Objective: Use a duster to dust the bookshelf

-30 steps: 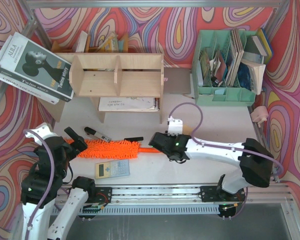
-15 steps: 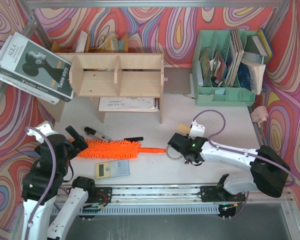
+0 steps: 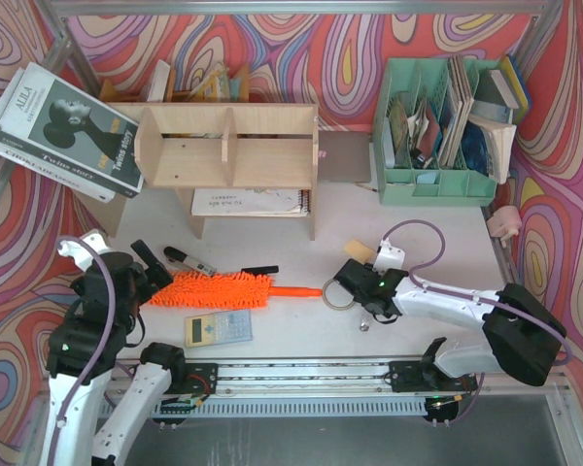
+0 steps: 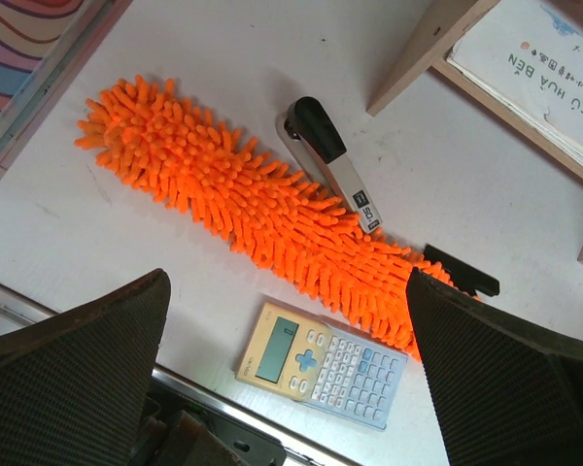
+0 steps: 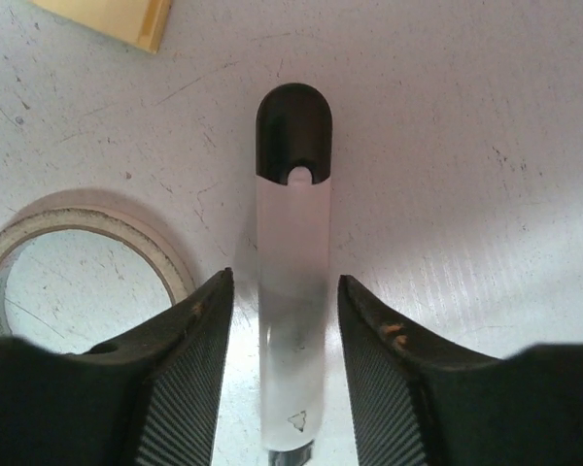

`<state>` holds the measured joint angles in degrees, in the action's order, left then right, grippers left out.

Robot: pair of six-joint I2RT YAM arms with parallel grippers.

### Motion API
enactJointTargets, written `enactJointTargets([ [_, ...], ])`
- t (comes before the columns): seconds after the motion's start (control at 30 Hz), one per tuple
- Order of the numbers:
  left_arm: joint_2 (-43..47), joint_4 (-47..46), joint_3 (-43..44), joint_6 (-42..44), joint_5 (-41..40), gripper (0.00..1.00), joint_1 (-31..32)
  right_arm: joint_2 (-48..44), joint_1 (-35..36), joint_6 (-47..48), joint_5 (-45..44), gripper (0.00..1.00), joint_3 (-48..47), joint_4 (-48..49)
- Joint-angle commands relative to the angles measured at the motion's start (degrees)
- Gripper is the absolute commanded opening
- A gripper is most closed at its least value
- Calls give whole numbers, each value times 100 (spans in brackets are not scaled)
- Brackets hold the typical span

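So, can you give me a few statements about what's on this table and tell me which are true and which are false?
1. The orange duster lies on the table, in neither hand. True.
2. The left hand is clenched shut. False: its fingers stand wide apart, by the duster's fluffy end.
3. A calculator lies beside the duster. True.
4. The green file organizer is empty. False: it is stuffed with books.
5. A roll of tape lies next to the right hand. True.
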<state>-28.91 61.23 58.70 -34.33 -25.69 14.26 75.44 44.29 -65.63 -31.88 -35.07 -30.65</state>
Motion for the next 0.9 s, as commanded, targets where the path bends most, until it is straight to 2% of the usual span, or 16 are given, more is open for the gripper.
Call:
enactJointTargets([
  [0.0, -74, 51, -43, -48, -135, 98, 24, -95, -55, -6, -78, 51, 40, 99],
  [0.1, -118, 63, -35, -56, -144, 98, 24, -197, -69, 15, -220, 61, -31, -4],
  [0.23, -192, 73, -33, -61, -146, 98, 24, -639, -59, 344, -473, 65, -149, -28],
  [0.37, -270, 89, -34, -85, -163, 98, 24, -1295, -66, 1724, -419, 72, -139, 856],
  [0.5, -406, 99, -33, -135, -242, 98, 24, -2010, -56, 3424, 256, 83, 557, 2799],
  [0.57, -494, 140, -19, -168, -303, 98, 24, -2270, -61, 4221, 944, 89, 870, 3597],
  [0.7, -598, 187, 45, -235, -319, 98, 24, -2090, -61, 4965, 2399, 93, 760, 4027],
  [0.73, -606, 227, 67, -282, -307, 98, 24, -1940, -41, 5056, 2688, 98, 684, 4069],
  [0.8, -628, 320, 84, -518, -206, 98, 24, -1547, 74, 5095, 2961, 99, 530, 4188],
  [0.87, -645, 322, -30, -879, 56, 98, 24, -1114, 421, 5319, 2791, 99, 390, 4389],
])
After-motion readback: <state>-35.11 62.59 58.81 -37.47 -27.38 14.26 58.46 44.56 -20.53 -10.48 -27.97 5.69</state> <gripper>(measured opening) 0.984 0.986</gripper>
